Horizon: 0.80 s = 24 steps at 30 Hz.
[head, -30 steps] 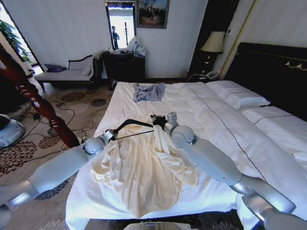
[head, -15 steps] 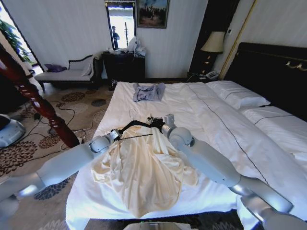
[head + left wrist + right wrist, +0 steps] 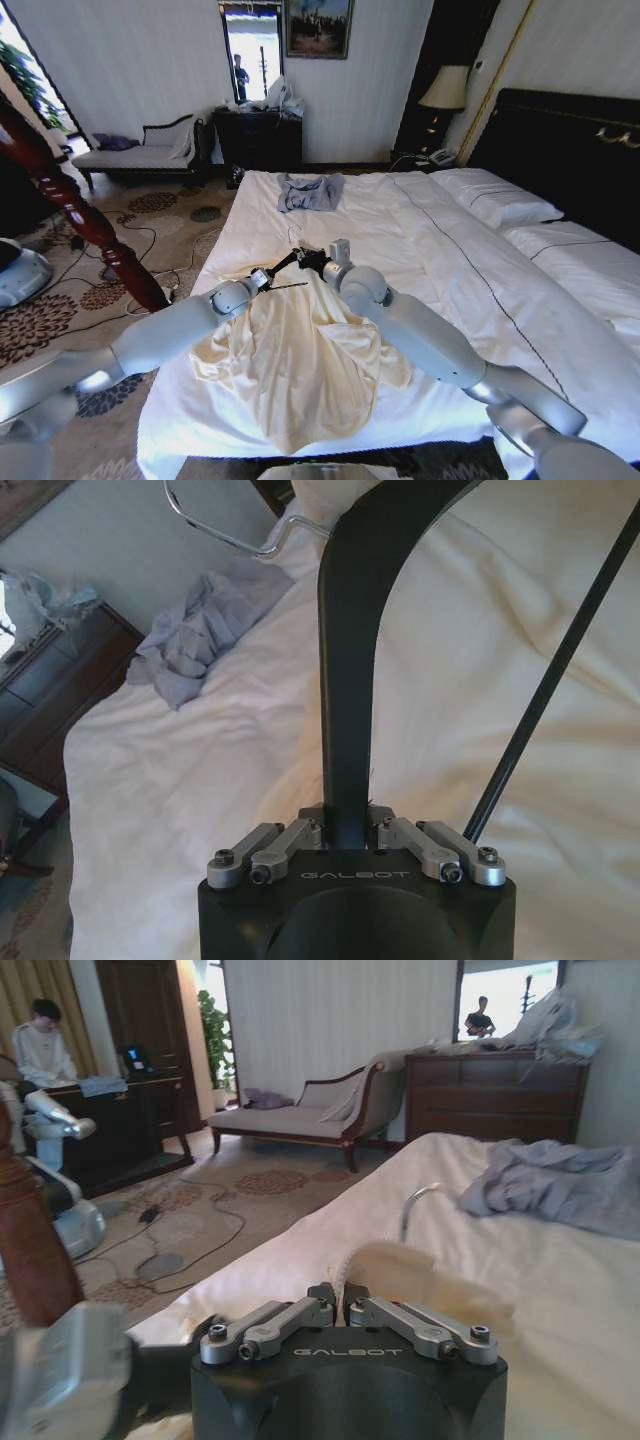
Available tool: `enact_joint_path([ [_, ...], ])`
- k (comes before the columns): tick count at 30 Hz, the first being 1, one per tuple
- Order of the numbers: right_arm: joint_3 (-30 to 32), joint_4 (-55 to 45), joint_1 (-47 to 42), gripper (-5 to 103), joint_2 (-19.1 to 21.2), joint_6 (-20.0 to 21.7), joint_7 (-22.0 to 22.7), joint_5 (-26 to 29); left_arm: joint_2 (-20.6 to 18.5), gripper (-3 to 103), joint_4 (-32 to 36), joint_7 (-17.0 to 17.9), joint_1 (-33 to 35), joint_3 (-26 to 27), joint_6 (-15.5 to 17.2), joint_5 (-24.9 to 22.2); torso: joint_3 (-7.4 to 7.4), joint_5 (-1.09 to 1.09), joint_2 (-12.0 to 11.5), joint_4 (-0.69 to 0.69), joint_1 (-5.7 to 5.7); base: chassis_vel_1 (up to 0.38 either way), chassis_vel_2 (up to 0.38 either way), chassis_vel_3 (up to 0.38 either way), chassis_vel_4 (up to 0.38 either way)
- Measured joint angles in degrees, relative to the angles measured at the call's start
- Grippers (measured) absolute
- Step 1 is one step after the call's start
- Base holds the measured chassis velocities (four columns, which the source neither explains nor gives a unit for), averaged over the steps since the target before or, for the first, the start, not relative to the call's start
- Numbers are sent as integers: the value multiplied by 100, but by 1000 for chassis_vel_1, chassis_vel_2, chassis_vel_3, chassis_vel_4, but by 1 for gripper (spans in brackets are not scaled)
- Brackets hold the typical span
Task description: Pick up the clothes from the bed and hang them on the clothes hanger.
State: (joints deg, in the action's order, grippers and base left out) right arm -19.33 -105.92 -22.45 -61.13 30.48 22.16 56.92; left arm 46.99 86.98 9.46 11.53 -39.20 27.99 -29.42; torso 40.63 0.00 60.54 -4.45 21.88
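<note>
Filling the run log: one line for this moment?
left gripper: shut on clothes hanger | right gripper: shut on clothes | bed

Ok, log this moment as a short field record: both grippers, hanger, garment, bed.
left gripper: shut on the clothes hanger's dark arm
right gripper: shut on cream fabric beside the hanger's hook
clothes hanger: held above the bed, silver hook pointing toward the grey-blue garment
clothes: cream, wrinkled, mostly spread on the bed
bed: white duvet, dark seam line
</note>
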Motion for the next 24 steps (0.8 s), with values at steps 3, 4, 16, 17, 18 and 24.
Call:
enact_joint_path([
  [3,-35,-2,-1,2,-46,7,6,21,47,19,-25,43,6,33,-15,0,0,-1,0,0,0,0,0,0,0],
  [4,-54,7,4,2,-83,12,12,30,68,19,-35,74,11,57,-22,0,0,-1,0,-1,0,0,0,0,0],
  [16,-225,166,201,24,-229,-10,44,314,-62,19,-73,185,298,384,-409,313,0,-1,0,1,0,0,0,0,0],
  [17,-225,166,201,24,-229,-10,44,314,-62,19,-73,185,298,384,-409,313,0,-1,0,1,0,0,0,0,0],
  [18,-229,152,236,29,-234,-12,45,391,-65,19,-73,208,334,432,-426,314,0,-1,0,1,1,0,0,0,0],
  [24,-228,124,351,51,-370,-18,117,595,-57,19,-53,294,445,561,-484,325,0,-1,0,0,0,0,0,0,0],
])
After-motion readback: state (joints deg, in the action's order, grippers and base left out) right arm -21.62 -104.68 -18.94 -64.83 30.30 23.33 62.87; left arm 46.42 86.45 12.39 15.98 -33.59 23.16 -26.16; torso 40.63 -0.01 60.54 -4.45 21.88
